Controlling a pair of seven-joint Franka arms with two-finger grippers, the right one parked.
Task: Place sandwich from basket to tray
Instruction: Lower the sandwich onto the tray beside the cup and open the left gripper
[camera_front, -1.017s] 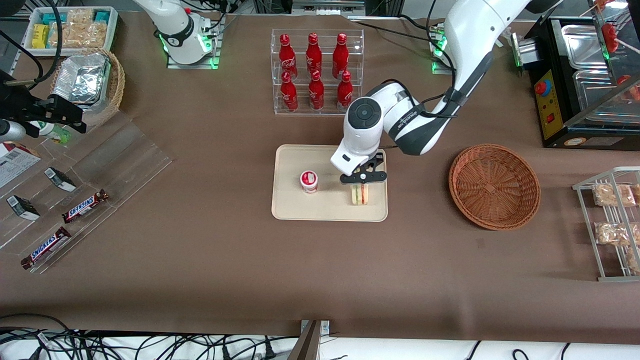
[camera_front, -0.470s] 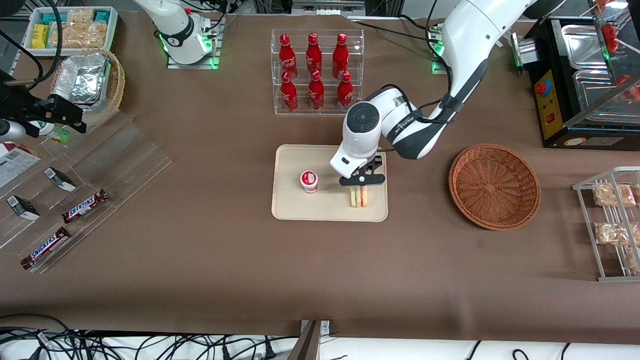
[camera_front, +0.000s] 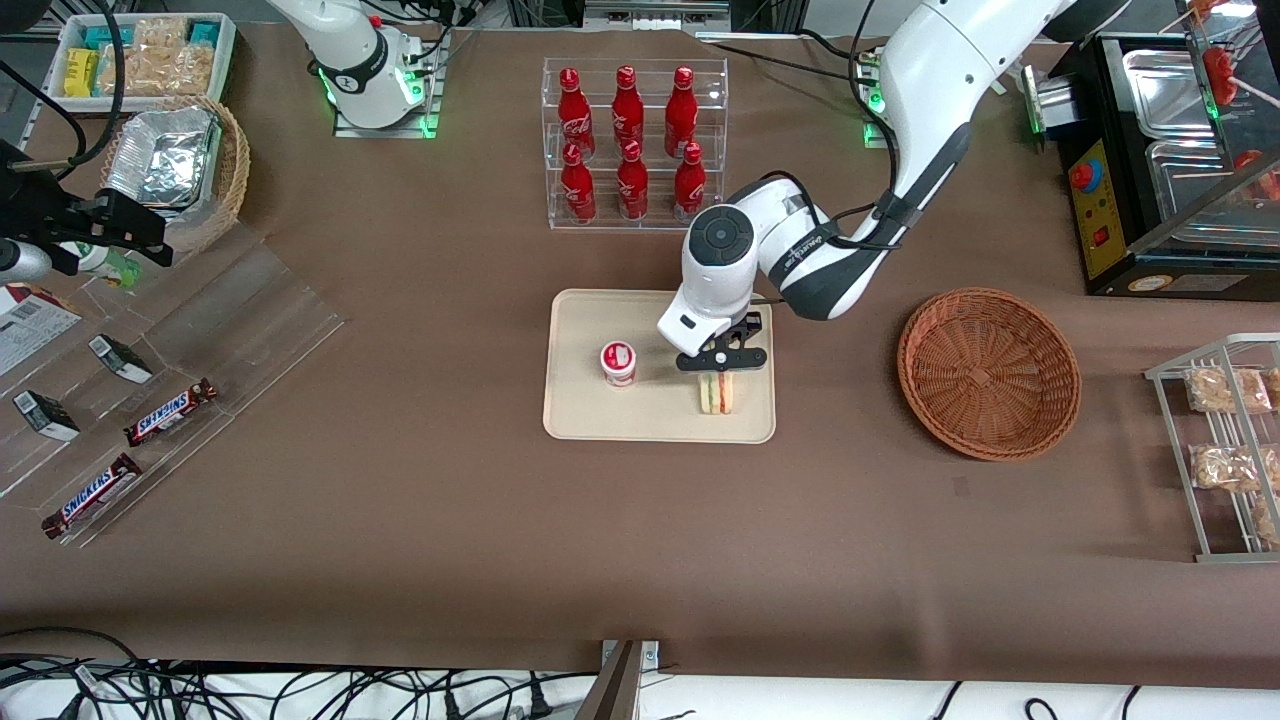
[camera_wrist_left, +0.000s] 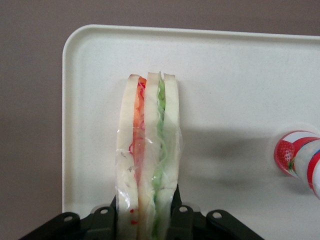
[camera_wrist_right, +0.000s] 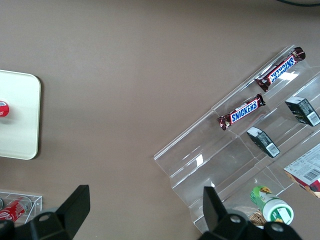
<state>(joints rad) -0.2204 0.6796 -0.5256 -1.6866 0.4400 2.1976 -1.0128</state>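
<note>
The sandwich (camera_front: 717, 394) (camera_wrist_left: 147, 150) stands on edge on the cream tray (camera_front: 600, 415) (camera_wrist_left: 225, 75), close to the tray's end nearest the basket. It is clear-wrapped, with pale bread and red and green filling. My left gripper (camera_front: 719, 372) (camera_wrist_left: 146, 216) is directly over it, and its black fingers (camera_wrist_left: 178, 215) press against both bread faces at one end of the wedge. The reddish-brown wicker basket (camera_front: 988, 372) sits empty on the table, toward the working arm's end.
A small red-and-white cup (camera_front: 618, 362) (camera_wrist_left: 297, 159) stands on the tray beside the sandwich. A clear rack of red bottles (camera_front: 630, 145) stands farther from the front camera than the tray. A wire rack of bagged pastries (camera_front: 1225, 450) is at the working arm's end.
The gripper and wrist have lowered slightly, and about as much of the sandwich shows below them. The sandwich stays on the tray.
</note>
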